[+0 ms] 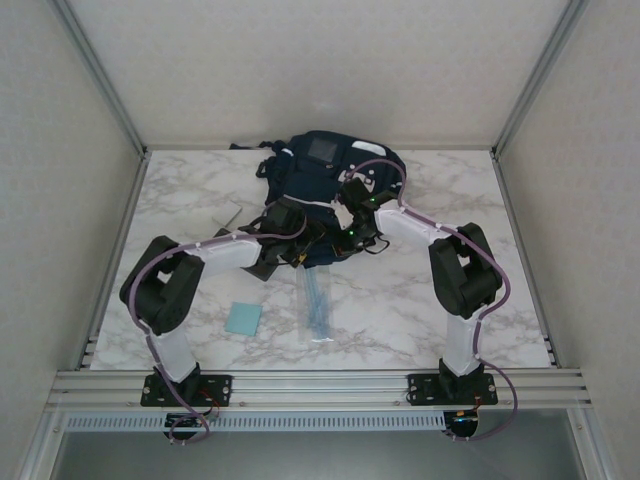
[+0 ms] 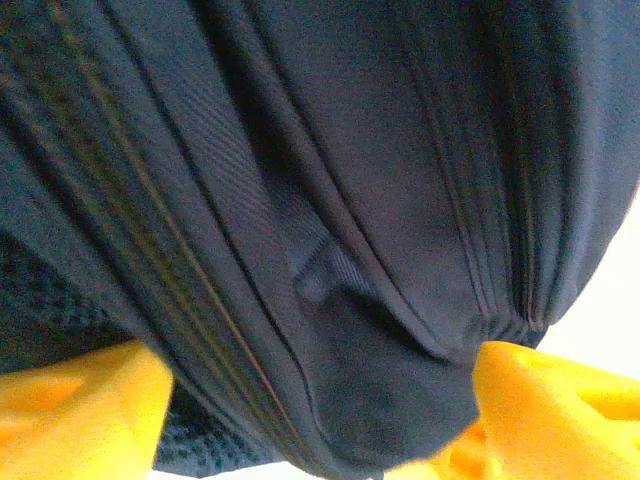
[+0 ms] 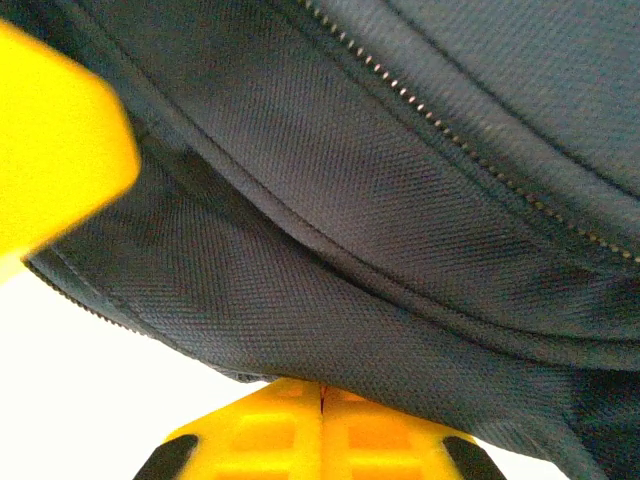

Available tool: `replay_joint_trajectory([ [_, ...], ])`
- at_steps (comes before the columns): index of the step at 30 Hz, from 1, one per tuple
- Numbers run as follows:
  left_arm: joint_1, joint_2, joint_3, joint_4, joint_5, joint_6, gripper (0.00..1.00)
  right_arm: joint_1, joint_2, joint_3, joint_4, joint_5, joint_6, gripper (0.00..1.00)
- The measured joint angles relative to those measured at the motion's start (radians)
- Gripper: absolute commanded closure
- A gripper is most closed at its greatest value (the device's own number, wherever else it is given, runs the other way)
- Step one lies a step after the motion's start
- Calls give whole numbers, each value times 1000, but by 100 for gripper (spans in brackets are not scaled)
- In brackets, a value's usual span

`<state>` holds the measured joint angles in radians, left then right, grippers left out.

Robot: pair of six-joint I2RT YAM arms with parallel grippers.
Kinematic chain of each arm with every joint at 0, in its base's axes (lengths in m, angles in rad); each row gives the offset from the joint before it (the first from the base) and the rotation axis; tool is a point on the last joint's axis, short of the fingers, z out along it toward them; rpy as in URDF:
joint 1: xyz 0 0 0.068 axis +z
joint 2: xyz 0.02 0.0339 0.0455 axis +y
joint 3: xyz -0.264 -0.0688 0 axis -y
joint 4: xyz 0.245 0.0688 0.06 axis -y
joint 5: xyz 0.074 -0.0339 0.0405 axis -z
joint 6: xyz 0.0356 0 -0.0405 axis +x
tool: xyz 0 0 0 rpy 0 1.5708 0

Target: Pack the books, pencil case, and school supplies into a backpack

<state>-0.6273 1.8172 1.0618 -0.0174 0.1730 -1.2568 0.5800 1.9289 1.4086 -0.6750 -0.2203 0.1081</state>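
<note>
A large navy-blue fabric backpack (image 1: pixel 335 170) lies on the white marble-patterned surface (image 1: pixel 420 300), and both pairs of fingers are at its near edge.

The left fingers (image 2: pixel 80 400) are yellow and stand apart. A thick fold of the backpack (image 2: pixel 330 200) fills the space between them and touches the inner side of each one. On the right side of this fold the cloth is gathered into small pleats against the finger. Whether the fingers press the fold, I cannot tell.

The right fingers (image 3: pixel 280 430), also yellow, are together, with only a thin line between them. The woven cloth of the backpack (image 3: pixel 330 250) hangs just beyond their tips, and a metal zip (image 3: pixel 450 140) runs across it further from them. Whether a bit of cloth is caught between them, I cannot tell.

A clear plastic packet of bluish sticks (image 1: pixel 317 305) lies flat on the surface, on the near side of both pairs of fingers and about between them, its far end right by the backpack. A small light-blue square pad (image 1: pixel 243 318) lies beside the packet, not touching it, on the near side of the left fingers.
</note>
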Motion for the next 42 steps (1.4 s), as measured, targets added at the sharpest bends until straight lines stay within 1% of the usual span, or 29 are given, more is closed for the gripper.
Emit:
replay_joint_trajectory([
  [2, 3, 30, 6, -1, -8, -10, 74, -6, -8, -34, 18, 11, -53, 100],
  [4, 7, 53, 10, -2, -7, -10, 100, -17, -33, -89, 51, 19, -128, 100],
  [7, 8, 63, 14, 3, 1, -6, 100, -50, -81, -154, 97, 21, -246, 100],
  [15, 17, 63, 16, 2, 25, 23, 100, -202, -101, -164, 115, 31, -556, 100],
  [19, 21, 63, 16, 2, 35, 31, 100, -262, -50, -96, 91, 47, -674, 100],
  [24, 26, 63, 16, 2, 53, 41, 100, -324, 48, 14, 61, 105, -787, 100],
  [27, 28, 62, 16, -1, 58, 54, 100, -369, 105, 85, 63, 116, -812, 100],
  [31, 28, 60, 15, -2, 58, 70, 100, -415, 169, 183, 69, 115, -803, 100],
  [36, 28, 54, 7, 8, 61, 80, 100, -425, 248, 293, 34, 116, -755, 100],
  [42, 27, 49, -1, 24, 65, 83, 100, -424, 265, 311, 27, 143, -685, 100],
])
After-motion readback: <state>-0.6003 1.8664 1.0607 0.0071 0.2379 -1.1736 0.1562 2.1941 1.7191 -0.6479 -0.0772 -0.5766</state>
